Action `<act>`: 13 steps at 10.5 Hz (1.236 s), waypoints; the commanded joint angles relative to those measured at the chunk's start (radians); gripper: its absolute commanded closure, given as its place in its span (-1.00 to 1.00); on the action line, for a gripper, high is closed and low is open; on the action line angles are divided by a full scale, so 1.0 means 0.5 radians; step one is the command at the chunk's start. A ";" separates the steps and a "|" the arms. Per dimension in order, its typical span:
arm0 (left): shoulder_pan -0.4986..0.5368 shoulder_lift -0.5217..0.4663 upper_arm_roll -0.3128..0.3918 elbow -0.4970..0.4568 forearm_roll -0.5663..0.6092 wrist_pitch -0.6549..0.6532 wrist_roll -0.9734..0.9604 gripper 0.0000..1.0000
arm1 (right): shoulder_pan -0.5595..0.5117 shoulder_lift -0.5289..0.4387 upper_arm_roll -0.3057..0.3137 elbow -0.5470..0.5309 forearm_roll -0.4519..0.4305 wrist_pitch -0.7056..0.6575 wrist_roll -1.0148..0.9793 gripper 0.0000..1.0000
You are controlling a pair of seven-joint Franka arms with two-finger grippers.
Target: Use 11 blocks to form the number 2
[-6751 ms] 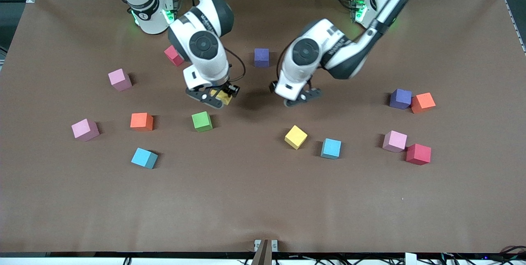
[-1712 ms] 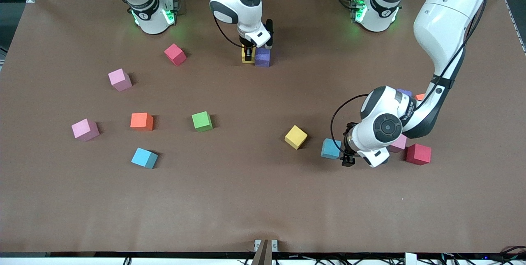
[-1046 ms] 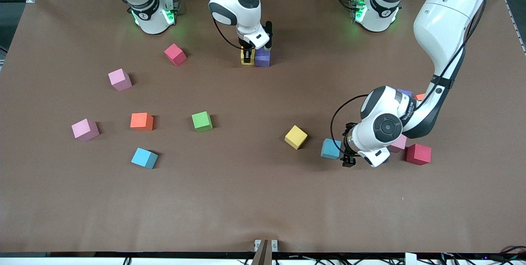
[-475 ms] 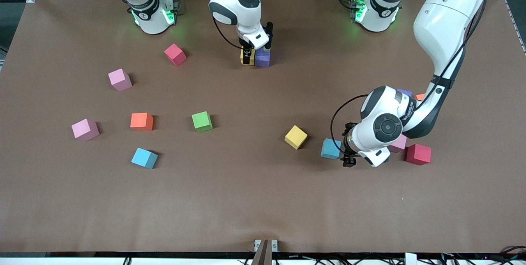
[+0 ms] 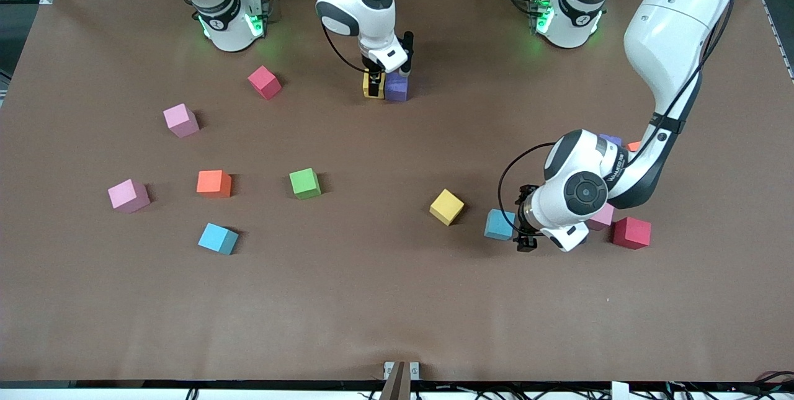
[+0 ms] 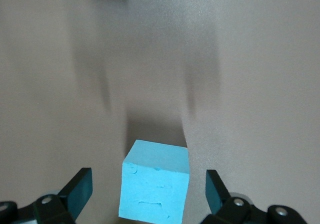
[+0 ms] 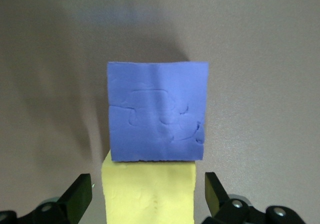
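Yellow block [image 7: 148, 194] touches purple block [image 7: 157, 111] — brown table [image 5: 372, 301], seemingly plain.

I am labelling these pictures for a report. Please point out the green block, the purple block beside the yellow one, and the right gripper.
green block [image 5: 304, 182], front view, on its top face.
purple block [image 7: 157, 110], right wrist view, middle of its face.
right gripper [image 7: 148, 196], right wrist view, midway between its open fingertips.

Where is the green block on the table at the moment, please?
In the front view the green block lies alone toward the right arm's end of the table, beside the orange block and nearer to the camera than the yellow and purple blocks.
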 commanded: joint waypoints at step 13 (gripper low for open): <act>-0.046 -0.013 -0.011 0.015 -0.007 -0.004 0.005 -1.00 | -0.260 -0.350 0.072 0.272 0.277 -0.531 0.508 -1.00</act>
